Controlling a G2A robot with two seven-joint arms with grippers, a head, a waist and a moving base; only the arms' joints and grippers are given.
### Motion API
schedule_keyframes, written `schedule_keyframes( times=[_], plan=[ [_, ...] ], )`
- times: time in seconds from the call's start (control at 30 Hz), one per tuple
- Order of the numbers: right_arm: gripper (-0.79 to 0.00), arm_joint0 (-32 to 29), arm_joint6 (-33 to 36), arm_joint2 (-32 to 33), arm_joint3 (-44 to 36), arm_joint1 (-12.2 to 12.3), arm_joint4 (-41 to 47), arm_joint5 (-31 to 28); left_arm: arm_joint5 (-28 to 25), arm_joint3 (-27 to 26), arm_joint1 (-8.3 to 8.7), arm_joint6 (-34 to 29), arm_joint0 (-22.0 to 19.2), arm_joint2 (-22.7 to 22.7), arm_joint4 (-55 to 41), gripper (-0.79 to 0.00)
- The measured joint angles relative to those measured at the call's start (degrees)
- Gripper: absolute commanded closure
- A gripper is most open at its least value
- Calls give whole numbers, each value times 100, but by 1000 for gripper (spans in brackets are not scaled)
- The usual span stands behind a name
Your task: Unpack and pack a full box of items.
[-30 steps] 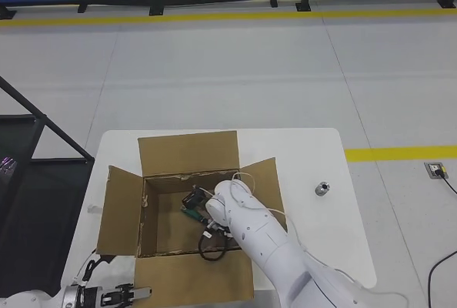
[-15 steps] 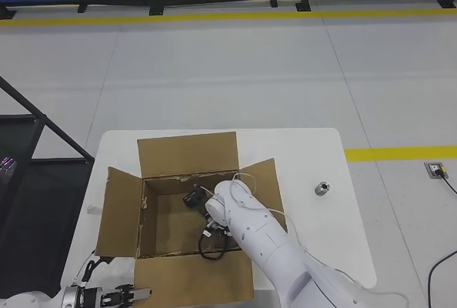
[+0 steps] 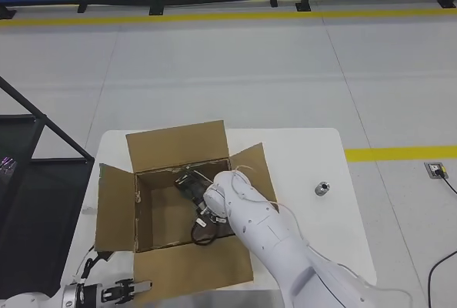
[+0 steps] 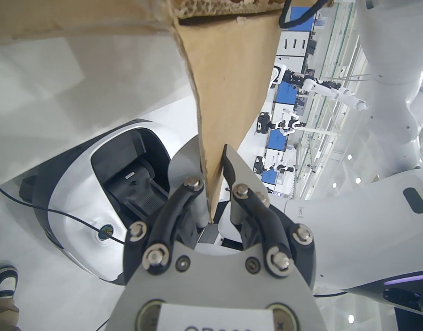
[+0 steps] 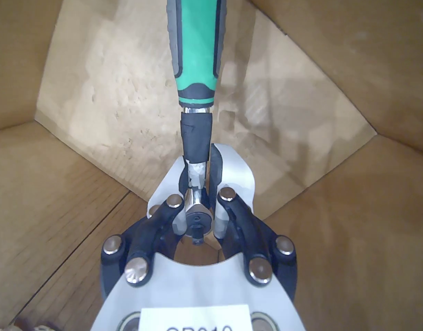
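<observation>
Right claw (image 5: 199, 163) is pinched around the steel neck of one green-and-grey-handled ratchet wrench (image 5: 197, 36), held inside the single open brown cardboard box (image 3: 178, 146). Left claw (image 4: 211, 163) is clamped on one box flap (image 4: 228, 87). One small metal socket (image 3: 321, 188) is seen well apart on the white table (image 3: 305, 146).

Our cardboard box (image 3: 178, 146) sits open on the tabletop (image 3: 305, 146), flaps splayed. Inside we see a green-handled ratchet (image 5: 197, 36), clamped at its metal head by the right end effector (image 5: 199, 173). A small metal piece (image 3: 321, 188) sits outside, well apart.
</observation>
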Motion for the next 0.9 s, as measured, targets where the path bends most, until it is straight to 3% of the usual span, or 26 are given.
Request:
schedule_keyframes(
  times=[0.17, 0.37, 0.4, 0.53, 0.6, 0.73, 0.9],
  plan=[
    [0, -34, -396, 113, -246, 145, -5, -204, 42, -36, 23, 139, -26, -83, -35, 0],
    [0, -200, -266, 235, -776, 354, -131, -259, 118, -37, 59, 131, -81, -201, -173, 0],
    [0, -239, -220, 260, -876, 390, -151, -261, 134, -36, 63, 139, -87, -210, -190, -28],
    [0, -447, 51, 384, -1359, 556, -241, -311, 194, -53, 77, 186, -84, -222, -214, -483],
    [0, -581, 220, 450, -1674, 646, -305, -384, 227, -65, 81, 244, -69, -225, -223, -785],
    [0, -861, 535, 599, -2295, 829, -501, -446, 366, -66, 85, 429, -51, -228, -246, -785],
    [0, -1120, 1359, 605, -2859, 919, -824, 102, 406, -60, 95, 477, -45, -242, -350, -785]
  ],
)
